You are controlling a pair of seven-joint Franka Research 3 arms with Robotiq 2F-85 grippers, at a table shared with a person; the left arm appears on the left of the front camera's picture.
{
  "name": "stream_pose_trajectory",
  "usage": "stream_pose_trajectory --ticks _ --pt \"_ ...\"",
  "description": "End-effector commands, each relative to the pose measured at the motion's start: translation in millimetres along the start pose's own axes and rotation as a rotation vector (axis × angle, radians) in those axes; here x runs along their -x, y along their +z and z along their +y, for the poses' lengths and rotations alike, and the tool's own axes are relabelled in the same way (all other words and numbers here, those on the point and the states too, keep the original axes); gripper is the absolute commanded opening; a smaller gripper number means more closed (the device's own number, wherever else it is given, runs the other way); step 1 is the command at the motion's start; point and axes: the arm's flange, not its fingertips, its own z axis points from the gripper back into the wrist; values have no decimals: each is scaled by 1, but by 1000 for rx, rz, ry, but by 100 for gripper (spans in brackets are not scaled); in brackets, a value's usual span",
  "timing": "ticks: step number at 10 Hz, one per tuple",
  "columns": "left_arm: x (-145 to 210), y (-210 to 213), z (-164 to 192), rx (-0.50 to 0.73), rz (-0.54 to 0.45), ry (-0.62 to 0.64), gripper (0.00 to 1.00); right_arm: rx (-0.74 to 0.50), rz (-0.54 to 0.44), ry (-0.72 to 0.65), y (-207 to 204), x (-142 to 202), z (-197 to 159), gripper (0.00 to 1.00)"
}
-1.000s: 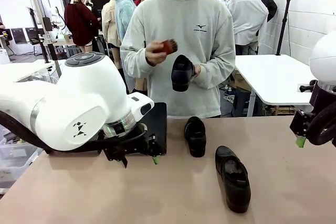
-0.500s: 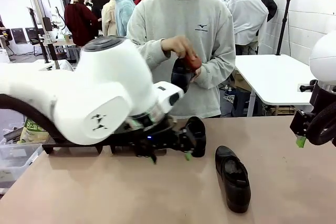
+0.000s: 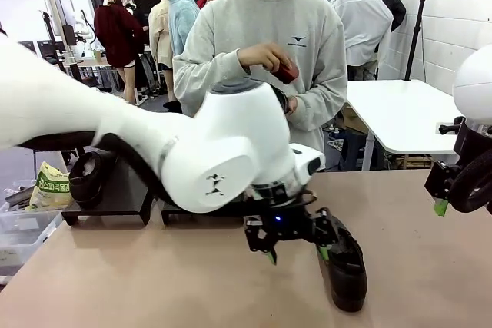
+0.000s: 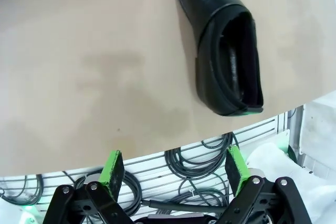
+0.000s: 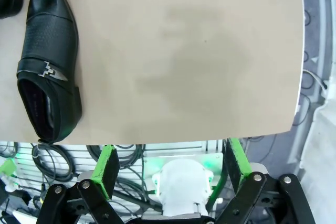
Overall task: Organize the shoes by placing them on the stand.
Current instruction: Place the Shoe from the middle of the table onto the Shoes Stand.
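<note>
Quick look at this one: the left gripper (image 3: 298, 252) is seen spread wide with nothing between its green pads. It is hung low just beside the shoe (image 3: 346, 268), which is laid flat on the table (image 3: 115, 289) with its heel end near the robot-side edge. The right gripper (image 5: 172, 162) is kept off to the side, also wide open and empty. A second shoe (image 3: 87, 178) is already sat on the black stand (image 3: 127, 190).

Handling-wise, it's probably a light thing, but the glossy upper can be expected to be slick and the thick sole stiff. The rounded toe would likely be squirted out of a pinch. A better hold is probably had across the sides around the strap or at the heel end, where the leather is backed up by the sole. The open collar looks soft and could be crushed or folded if squeezed hard, so a gentle close is called for.
</note>
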Motion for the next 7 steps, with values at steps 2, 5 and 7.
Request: stream_pose_trajectory --ticks 2,5,7 --pt "-16 -26 -48 -13 -48 -58 100 1 4 6 0 0 -1 100" --pt "-38 -48 -54 -65 -42 -73 100 1 4 6 0 0 -1 100" --pt "-51 -55 -57 -71 -57 -48 100 1 4 6 0 0 -1 100"
